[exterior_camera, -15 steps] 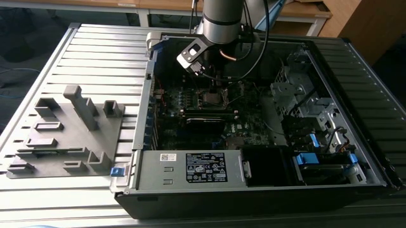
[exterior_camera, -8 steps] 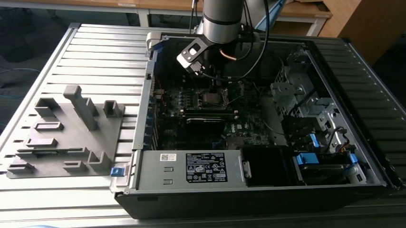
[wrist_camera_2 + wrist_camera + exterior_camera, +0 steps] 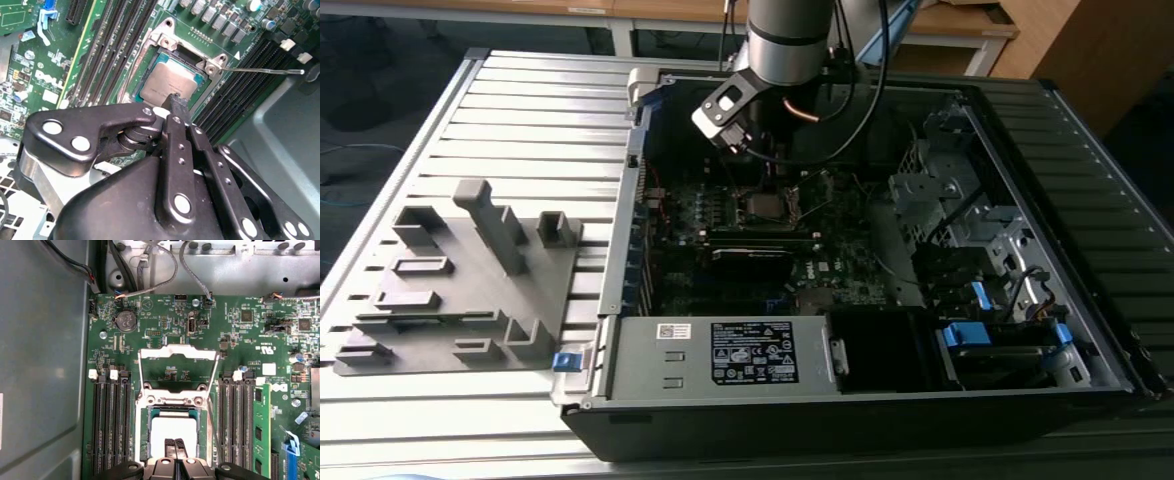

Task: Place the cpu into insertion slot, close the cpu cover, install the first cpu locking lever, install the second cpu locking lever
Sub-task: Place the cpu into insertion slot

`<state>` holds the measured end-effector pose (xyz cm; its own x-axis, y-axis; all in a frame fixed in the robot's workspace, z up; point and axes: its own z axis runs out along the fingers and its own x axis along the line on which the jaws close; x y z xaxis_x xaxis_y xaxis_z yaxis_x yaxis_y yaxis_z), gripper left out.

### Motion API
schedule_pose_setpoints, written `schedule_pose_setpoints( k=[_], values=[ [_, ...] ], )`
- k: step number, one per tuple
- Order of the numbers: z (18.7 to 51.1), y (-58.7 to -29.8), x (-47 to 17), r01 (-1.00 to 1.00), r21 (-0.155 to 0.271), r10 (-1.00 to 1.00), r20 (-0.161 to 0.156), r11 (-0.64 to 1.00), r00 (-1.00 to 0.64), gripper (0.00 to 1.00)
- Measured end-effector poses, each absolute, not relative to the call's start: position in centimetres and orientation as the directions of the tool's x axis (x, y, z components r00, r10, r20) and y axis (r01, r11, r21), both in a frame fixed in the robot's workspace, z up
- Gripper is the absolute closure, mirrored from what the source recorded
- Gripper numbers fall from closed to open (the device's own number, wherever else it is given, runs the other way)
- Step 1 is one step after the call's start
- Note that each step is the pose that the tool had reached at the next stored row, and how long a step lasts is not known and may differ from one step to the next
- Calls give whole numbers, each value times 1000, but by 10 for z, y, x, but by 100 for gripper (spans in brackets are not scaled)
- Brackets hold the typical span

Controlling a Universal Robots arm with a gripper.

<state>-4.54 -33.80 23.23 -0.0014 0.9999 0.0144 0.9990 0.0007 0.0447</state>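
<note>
The gripper [image 3: 175, 444] was pinched shut with nothing in it, its tips just over the cpu [image 3: 172, 427] lying in the slot [image 3: 150, 430]. The cpu cover [image 3: 178, 353] stood open.

Count, this moment:
- 1 black open computer case [image 3: 854, 420]
- 1 green motherboard [image 3: 165, 325]
- 1 dull silver-grey square cpu [image 3: 167, 85]
- 1 thin silvery square-frame cpu cover [image 3: 177, 352]
- 1 round silver coin battery [image 3: 126, 320]
- 1 upright green memory module [image 3: 262, 430]
- 1 grey moulded plastic fixture [image 3: 454, 290] on 1 slatted metal tabletop [image 3: 520, 100]
</note>
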Motion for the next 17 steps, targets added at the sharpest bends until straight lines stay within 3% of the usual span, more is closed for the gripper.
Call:
schedule_pose_setpoints(
  k=[17],
  values=[
    [230, -338, -45, 999, 46, 1000, 15, 1, -1, 89]
  ],
)
